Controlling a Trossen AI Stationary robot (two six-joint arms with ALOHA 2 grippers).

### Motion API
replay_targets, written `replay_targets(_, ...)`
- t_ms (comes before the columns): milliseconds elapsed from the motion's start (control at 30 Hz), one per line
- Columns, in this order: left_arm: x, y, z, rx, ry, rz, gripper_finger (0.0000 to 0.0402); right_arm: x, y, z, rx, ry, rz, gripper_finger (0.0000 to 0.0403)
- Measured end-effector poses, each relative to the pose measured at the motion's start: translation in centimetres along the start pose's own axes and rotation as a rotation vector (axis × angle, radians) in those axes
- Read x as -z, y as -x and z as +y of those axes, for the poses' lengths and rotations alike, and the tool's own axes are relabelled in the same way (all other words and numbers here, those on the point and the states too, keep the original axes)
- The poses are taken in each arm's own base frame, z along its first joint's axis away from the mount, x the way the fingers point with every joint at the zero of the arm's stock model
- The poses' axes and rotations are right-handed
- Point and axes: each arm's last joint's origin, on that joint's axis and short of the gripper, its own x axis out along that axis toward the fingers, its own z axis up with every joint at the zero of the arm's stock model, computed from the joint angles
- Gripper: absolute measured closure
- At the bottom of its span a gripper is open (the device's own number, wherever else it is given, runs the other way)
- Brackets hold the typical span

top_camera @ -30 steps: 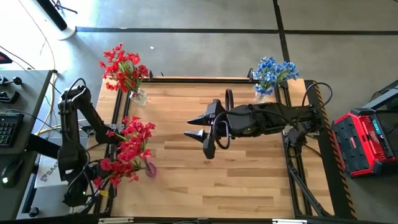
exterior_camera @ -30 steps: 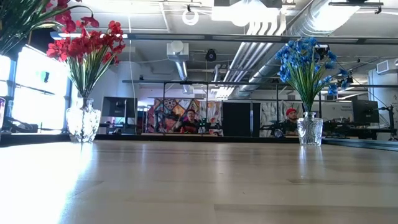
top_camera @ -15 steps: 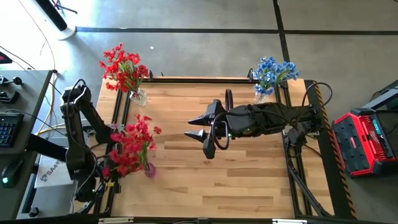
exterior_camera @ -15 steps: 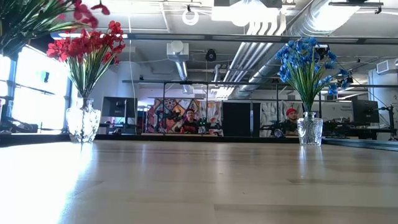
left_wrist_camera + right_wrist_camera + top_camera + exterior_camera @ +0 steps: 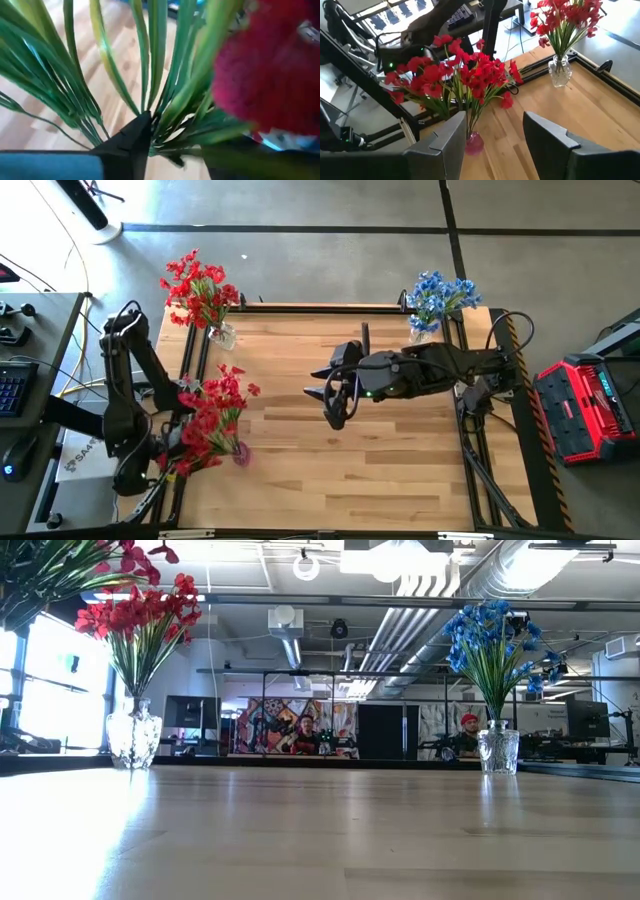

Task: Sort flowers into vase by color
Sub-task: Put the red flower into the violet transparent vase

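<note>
Seen from above, a big bunch of red flowers [image 5: 208,420] is found at the table's [image 5: 400,470] 9 o'clock edge, standing in a small pink vase [image 5: 241,453]. The left gripper [image 5: 172,452] is tucked into the green stems just beside it, and its fingers are spread apart, though whether they are loosening their hold on the stems cannot be told. It is probably kept low among the stems so the bunch can be steadied or let go in the vase. More red flowers are kept in a clear vase [image 5: 222,335] at 11 o'clock, and the blue flowers [image 5: 438,295] are kept in another clear vase [image 5: 421,334] at 1 o'clock, so the colours are held well apart. The right gripper [image 5: 333,392] is held over the middle of the table with its fingers spread and nothing between them, likely waiting its turn. No loose flowers are seen on the wood.
</note>
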Motion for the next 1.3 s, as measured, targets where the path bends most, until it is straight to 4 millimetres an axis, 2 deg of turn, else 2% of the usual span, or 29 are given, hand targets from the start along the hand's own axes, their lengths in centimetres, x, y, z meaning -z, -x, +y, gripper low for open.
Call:
replay_targets(200, -1.4, 0.8, 1.0, 0.073, 0.081, 0.131, 0.0206, 0.1, 0.0, 0.0, 0.0, 0.002, 0.008, 0.0219)
replay_targets(367, -2.7, 1.4, 1.2, 0.181, 0.098, 0.206, 0.018, 0.3, 0.0, 0.0, -0.034, -0.005, 0.049, 0.0219)
replay_targets(733, -5.5, 1.6, 1.0, 0.318, 0.112, 0.1, 0.0176, 0.7, 0.0, -0.1, -0.048, -0.015, 0.104, 0.0219)
replay_targets(1100, -5.9, 1.6, 1.3, 0.303, 0.074, 0.068, 0.0176, 0.8, 0.0, -0.1, -0.055, -0.011, 0.119, 0.0219)
replay_targets(1300, -6.6, 1.9, 1.3, 0.333, 0.121, 0.022, 0.0176, 0.9, 0.0, 0.0, -0.076, -0.011, 0.133, 0.0219)
